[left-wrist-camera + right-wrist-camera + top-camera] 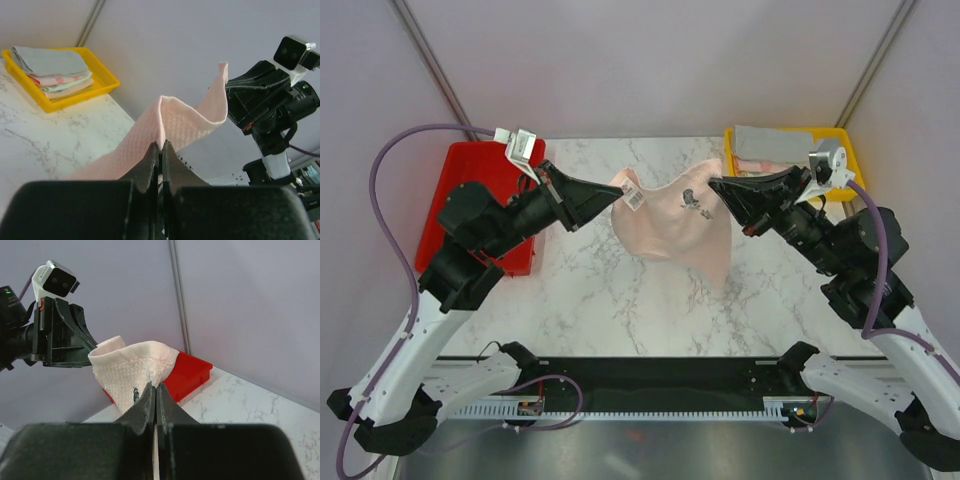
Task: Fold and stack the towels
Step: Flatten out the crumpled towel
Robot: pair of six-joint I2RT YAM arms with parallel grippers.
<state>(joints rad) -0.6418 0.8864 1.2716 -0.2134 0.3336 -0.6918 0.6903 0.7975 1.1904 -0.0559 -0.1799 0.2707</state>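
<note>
A peach towel (675, 222) hangs above the middle of the marble table, stretched between both arms. My left gripper (614, 192) is shut on its left top corner, beside a small white tag (634, 198). My right gripper (716, 187) is shut on the right top corner. In the left wrist view the peach towel (170, 125) rises from my shut left gripper (160, 146) toward the other arm. In the right wrist view the towel (127, 371) bunches at my shut right gripper (154, 387). Folded towels (772, 150) lie stacked in the yellow tray (850, 148).
A red tray (470, 175) sits at the table's left edge, partly under my left arm. The yellow tray (100, 85) with its folded stack stands at the back right corner. Pale walls close in the back and sides.
</note>
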